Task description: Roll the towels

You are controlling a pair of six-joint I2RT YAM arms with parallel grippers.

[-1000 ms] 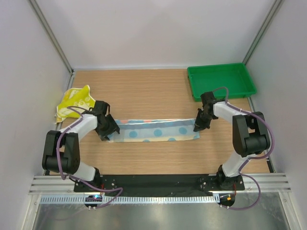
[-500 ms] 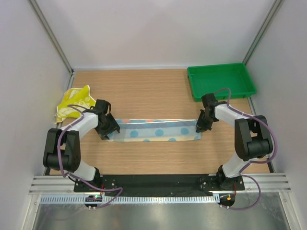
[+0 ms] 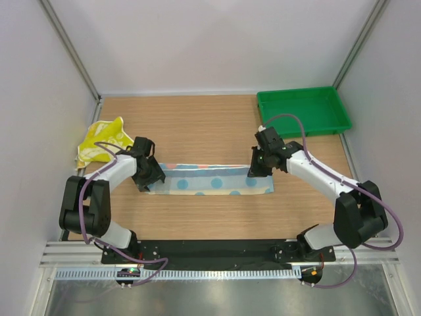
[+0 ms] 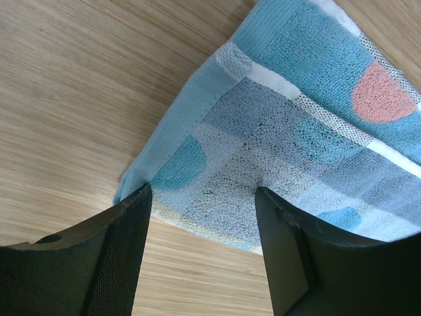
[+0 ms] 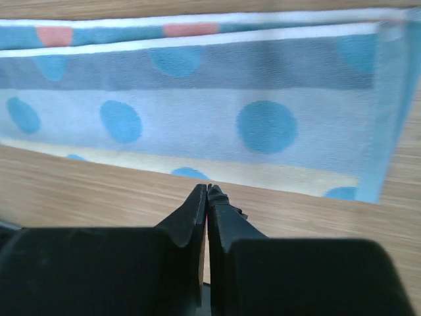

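A green tray (image 3: 303, 112) is set at the back right corner of the desk (image 3: 210, 125), its rim and green floor in full view. A yellow towel (image 3: 102, 141) is seen crumpled at the desk's left edge, well apart from the tray.

The blue dotted towel (image 3: 210, 179) is laid flat as a long, narrow strip across the middle of the desk, running from left to right, with its layers doubled over one another (image 4: 283, 125).

The left gripper (image 3: 151, 180) is placed at the strip's left end. In the left wrist view its fingers (image 4: 122, 250) are held released and well spread, and the towel's corner is seen between them, with the cloth's edge just at the tip of the left-hand finger. Nothing is clamped.

The right gripper (image 3: 254, 171) is seen over the right part of the strip, inward of its right end. In the right wrist view its fingers (image 5: 192, 217) are drawn together, only a thin slit being left, and no cloth is pinched. Their tips (image 5: 207, 191) are seen against bare wood just beside the towel's (image 5: 197, 118) long pale edge. The wood is not touched.
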